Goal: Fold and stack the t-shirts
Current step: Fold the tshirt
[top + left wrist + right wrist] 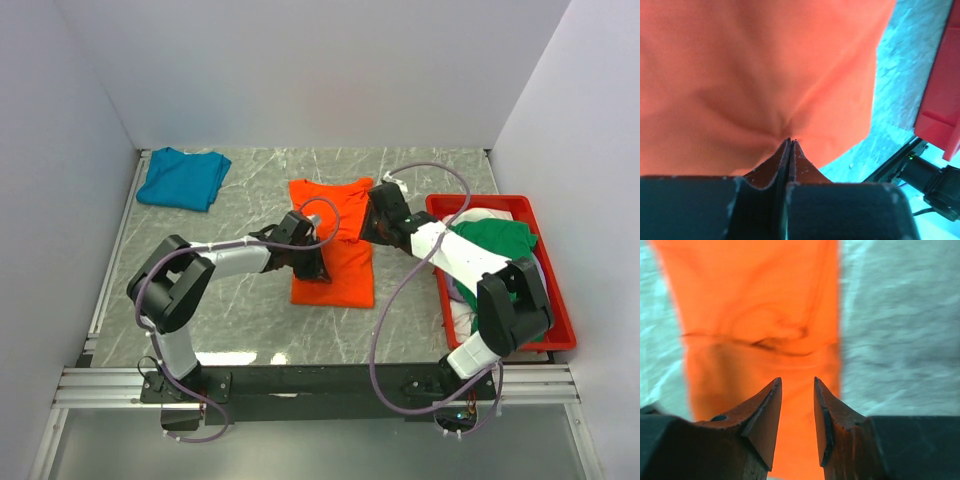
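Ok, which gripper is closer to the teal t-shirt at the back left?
Left. The left gripper is shut over the middle of the orange t-shirt, closer to the teal t-shirt; the right gripper hangs open at the orange one's right side, farther away.

The left arm (235,258) and right arm (450,248) have black joints and white links. Lilac cables (432,166) loop behind the left gripper (790,141) and right gripper (797,382). The fingers (762,415) are dark, pointed, scuffed wedges.

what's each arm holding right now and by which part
Left fingers shut over the middle of the bright orange cloth t-shirt, holding nothing; right fingers open, holding nothing.
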Available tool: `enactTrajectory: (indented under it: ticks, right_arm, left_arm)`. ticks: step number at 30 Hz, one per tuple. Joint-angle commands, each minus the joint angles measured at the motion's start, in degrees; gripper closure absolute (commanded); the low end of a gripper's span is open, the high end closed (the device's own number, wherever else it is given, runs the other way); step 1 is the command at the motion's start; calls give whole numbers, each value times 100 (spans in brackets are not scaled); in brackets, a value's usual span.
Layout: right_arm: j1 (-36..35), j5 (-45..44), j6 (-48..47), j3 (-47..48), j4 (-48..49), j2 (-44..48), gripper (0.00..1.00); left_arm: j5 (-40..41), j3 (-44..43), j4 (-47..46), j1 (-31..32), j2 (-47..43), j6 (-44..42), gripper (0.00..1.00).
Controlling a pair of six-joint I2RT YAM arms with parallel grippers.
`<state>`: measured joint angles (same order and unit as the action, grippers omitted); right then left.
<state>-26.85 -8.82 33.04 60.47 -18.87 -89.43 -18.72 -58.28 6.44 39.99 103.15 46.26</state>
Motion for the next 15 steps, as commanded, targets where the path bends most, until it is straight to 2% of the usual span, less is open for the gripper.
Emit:
enactTrajectory:
  ticks: [1,6,11,15]
  right_arm:
    - [-338,108,124,8,174,93,62]
    - [-488,293,115,193,269,-382,69]
    - [-400,284,28,570,244,-1172,69]
    - [-172,337,-69,922,191,-1840,67]
  left_arm:
    - [-114,-315,-11,-157,-314,15,95]
    - [-132,-517,-28,-456,-94,23,96]
    - [-123,-483,-55,-746,257,67,98]
    - [-18,25,-300,-870,284,155,98]
